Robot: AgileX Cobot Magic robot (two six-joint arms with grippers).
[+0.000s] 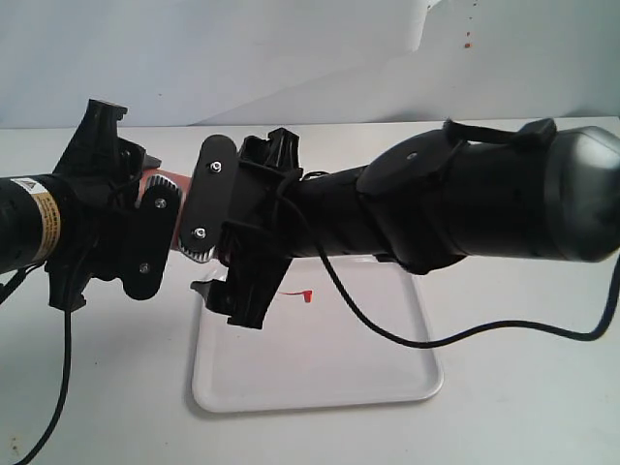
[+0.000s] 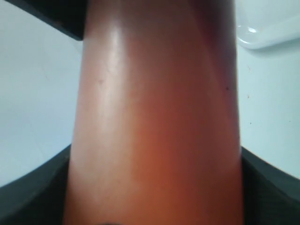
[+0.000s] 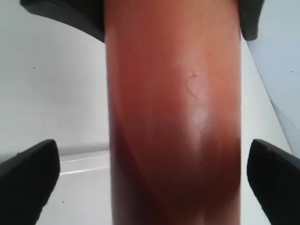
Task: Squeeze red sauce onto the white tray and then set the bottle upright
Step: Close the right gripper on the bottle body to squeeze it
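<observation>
step in hand (judged): dispensing. one short red sauce streak [image 1: 306, 295] already lies on the white tray [image 1: 387, 383], toward 11 o'clock from the tray centre. the upright stand is not yet done.

location: in the exterior view the bottle [image 1: 163, 182] is held in the air at about 10 o'clock from the tray centre, between the two arms. its nozzle is hidden behind the grippers, and its tilt cannot be read.

procedure:
- confirm the nozzle is inside the tray rim before applying pressure.
- press across the soft mid-body, slowly and squarely, so the sauce leaves in a controlled line.
- relieve pressure before tilting back, or drips may fall on the table [image 1: 523, 417].

tool state:
- left gripper [image 2: 152, 197]: clamped on the bottle. both fingers [image 2: 28, 192] bear on its sides.
- right gripper [image 3: 152, 180]: jaws wide apart, straddling the bottle. a clear gap shows between each finger [image 3: 28, 180] and the bottle wall. it holds nothing.
</observation>
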